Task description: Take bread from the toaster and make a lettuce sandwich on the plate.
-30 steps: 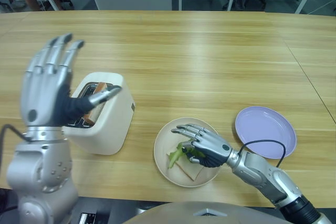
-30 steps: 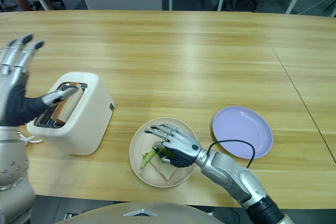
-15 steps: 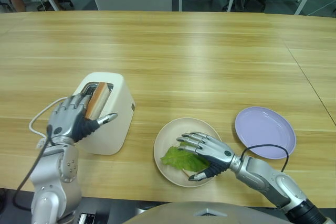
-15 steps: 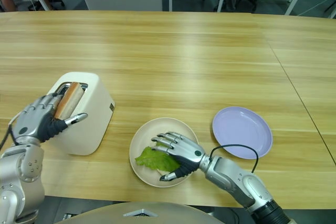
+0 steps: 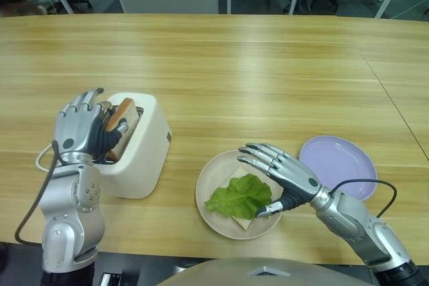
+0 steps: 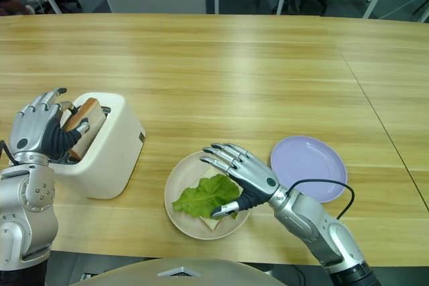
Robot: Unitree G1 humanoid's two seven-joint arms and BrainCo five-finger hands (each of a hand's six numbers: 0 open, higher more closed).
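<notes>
left hand (image 5: 84, 128) and right hand (image 5: 285, 175): silver segmented fingers, black palms, silver jointed forearms; a black cable (image 5: 32, 205) at the left's 9 o'clock, another (image 5: 362, 180) at the right's 12 o'clock.

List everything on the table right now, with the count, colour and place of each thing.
table: one, light wood, under everything
toaster: one, cream, left side of the table
bread in toaster: one slice, brown crust, standing up out of the slot
beige plate: one, near edge, centre
bread on plate: one slice, pale, under the lettuce
lettuce leaf: one, green, lying on that slice
purple plate: one, lilac, right of the beige plate
left robot hand: fingers closed around the bread in toaster
right robot hand: open, over the beige plate's right side
</notes>
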